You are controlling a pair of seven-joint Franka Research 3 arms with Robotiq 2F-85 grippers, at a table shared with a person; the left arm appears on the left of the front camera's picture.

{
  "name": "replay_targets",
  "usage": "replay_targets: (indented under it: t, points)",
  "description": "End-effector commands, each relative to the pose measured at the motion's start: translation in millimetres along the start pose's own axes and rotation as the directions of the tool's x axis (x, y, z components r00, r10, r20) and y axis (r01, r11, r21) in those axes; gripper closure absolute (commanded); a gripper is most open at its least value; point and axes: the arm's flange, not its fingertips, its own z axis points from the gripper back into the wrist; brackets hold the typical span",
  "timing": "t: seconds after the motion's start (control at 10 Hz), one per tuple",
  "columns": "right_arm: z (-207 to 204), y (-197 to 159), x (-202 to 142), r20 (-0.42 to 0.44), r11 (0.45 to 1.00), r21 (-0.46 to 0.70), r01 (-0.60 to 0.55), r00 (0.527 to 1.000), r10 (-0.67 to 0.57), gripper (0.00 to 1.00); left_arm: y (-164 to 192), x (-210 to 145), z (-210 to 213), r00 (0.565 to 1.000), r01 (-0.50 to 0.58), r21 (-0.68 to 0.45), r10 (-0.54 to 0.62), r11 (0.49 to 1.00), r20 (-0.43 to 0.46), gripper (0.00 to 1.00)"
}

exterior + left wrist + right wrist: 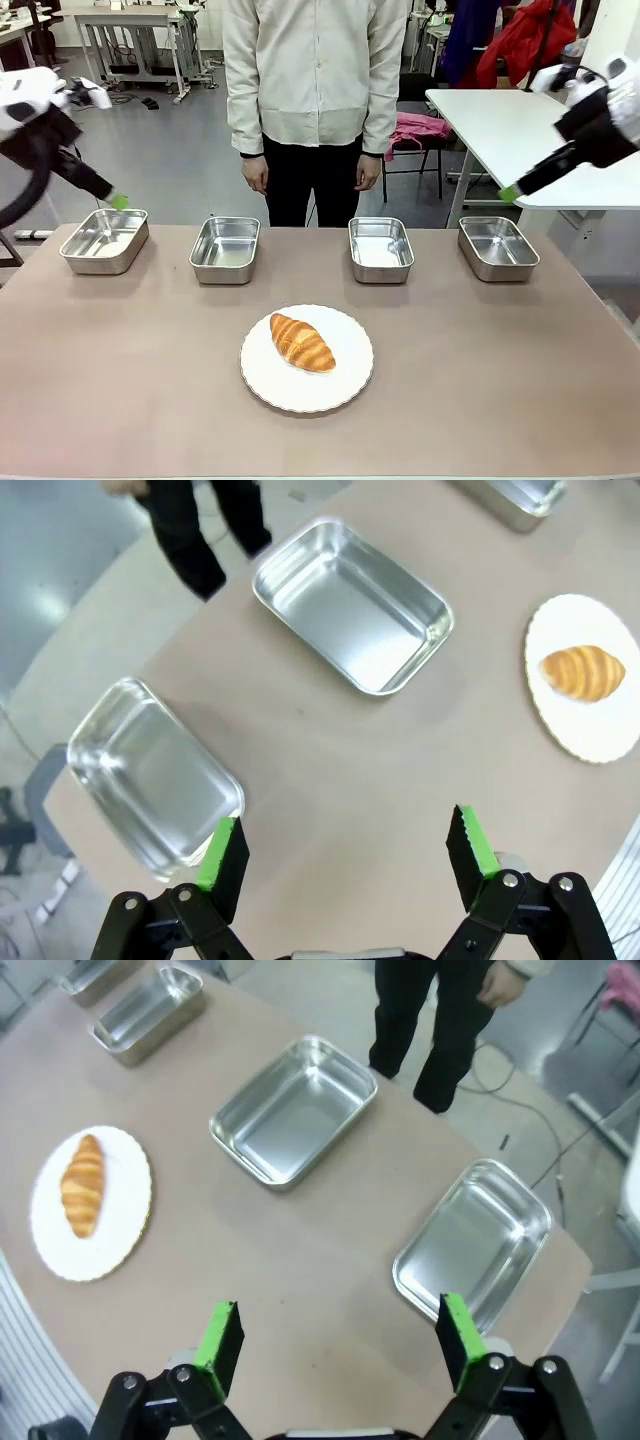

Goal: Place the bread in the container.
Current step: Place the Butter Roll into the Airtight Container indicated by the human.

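Golden bread (301, 342) on white plate (345, 385).

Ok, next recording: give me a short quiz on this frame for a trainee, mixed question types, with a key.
1. How many steel trays stand in a row?
2. True or false: the bread already lies inside one of the trays.
3. The left gripper and the right gripper are: A) open and empty, B) shut on the bread, C) shut on a tray rim.

Key: 1) four. 2) false; it lies on the white plate. 3) A.
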Motion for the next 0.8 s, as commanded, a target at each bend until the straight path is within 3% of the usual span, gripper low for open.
replay_targets:
  t: [0.0, 0.2, 0.3, 0.4, 0.7]
  points:
    - [-1, -34, -17, 0.049, 0.994, 0.096, -0.051, 0.998, 0.046, 0.0, 58, -13, 0, 0.994, 0.104, -0.143, -0.097, 0.984, 0.057, 0.0]
    - [-2, -45, -30, 0.086, 0.992, 0.107, -0.065, 0.995, 0.056, 0.0, 87, -31, 8, 0.978, 0.174, -0.175, -0.15, 0.969, 0.141, 0.0]
    - [-4, -45, -34, 0.108, 0.99, 0.123, -0.068, 0.993, 0.054, 0.0, 85, -38, 10, 0.967, 0.188, -0.122, -0.162, 0.975, 0.199, 0.0]
    - [6, -36, -33, 0.062, 0.996, 0.081, -0.045, 0.997, 0.04, 0.0, 66, -34, 15, 0.984, 0.144, -0.128, -0.128, 0.981, 0.122, 0.0]
    - [6, -36, -33, 0.062, 0.996, 0.081, -0.045, 0.997, 0.04, 0.0, 66, -34, 15, 0.984, 0.144, -0.128, -0.128, 0.981, 0.122, 0.0]
